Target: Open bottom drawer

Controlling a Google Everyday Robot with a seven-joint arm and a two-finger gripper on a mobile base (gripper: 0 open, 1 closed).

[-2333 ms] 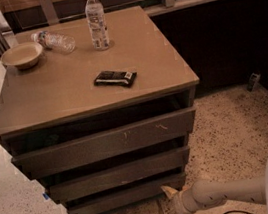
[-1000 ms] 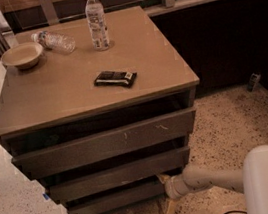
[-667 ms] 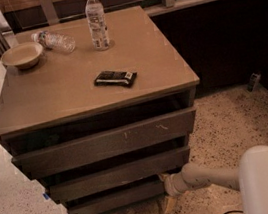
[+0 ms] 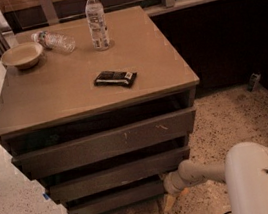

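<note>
Lying just left of the claw (image 4: pixel 168 184) is the bottom drawer (image 4: pixel 116 199); claw's grip unclear.

No writing, brand or number can be read anywhere. The upright bottle (image 4: pixel 96 21) near the back edge of the bench (image 4: pixel 72 103) wears a pale label band, but its print cannot be made out. The lying bottle (image 4: pixel 55 40) toward the back left corner shows no legible mark. The dark packet (image 4: pixel 115 78) near the middle of the bench has a light patch at its right end, too small to read. The hand (image 4: pixel 169 184), below the front right corner of the bench at the right end of the bottom drawer (image 4: pixel 115 199), bears no legible marking.
</note>
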